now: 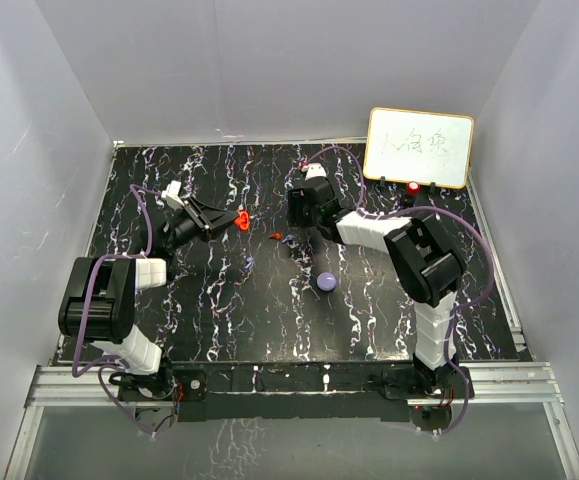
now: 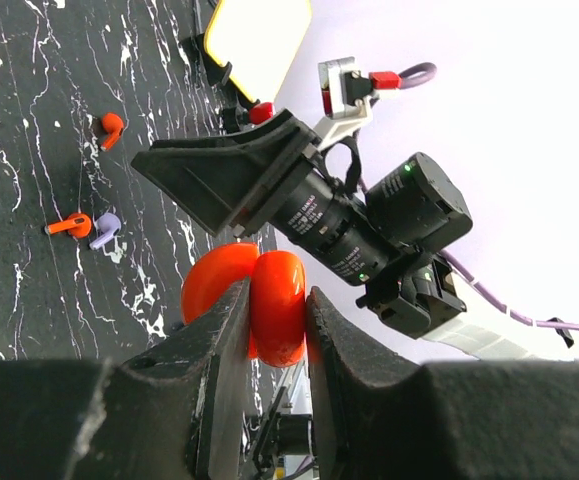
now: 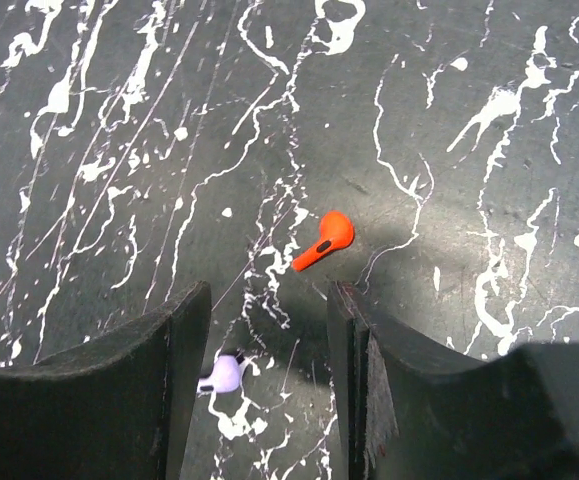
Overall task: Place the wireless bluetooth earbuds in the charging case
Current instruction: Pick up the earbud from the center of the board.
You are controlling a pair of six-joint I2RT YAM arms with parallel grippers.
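Earbuds (image 3: 324, 240) lie loose on marbled table (image 3: 89, 250): a red one just ahead of right gripper (image 3: 269, 350), purple earbud (image 3: 224, 375) btwn its spread, empty jaws. Left gripper (image 2: 274, 305) clenched on red case (image 2: 214, 285). Purple case (image 1: 326, 282) sits nearer the bases. Whiteboard (image 1: 419, 148) at far right; green scrawl, unreadable.

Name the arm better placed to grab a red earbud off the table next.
Right. The right gripper is open over a red earbud lying on the table; the left gripper is shut on the red case.
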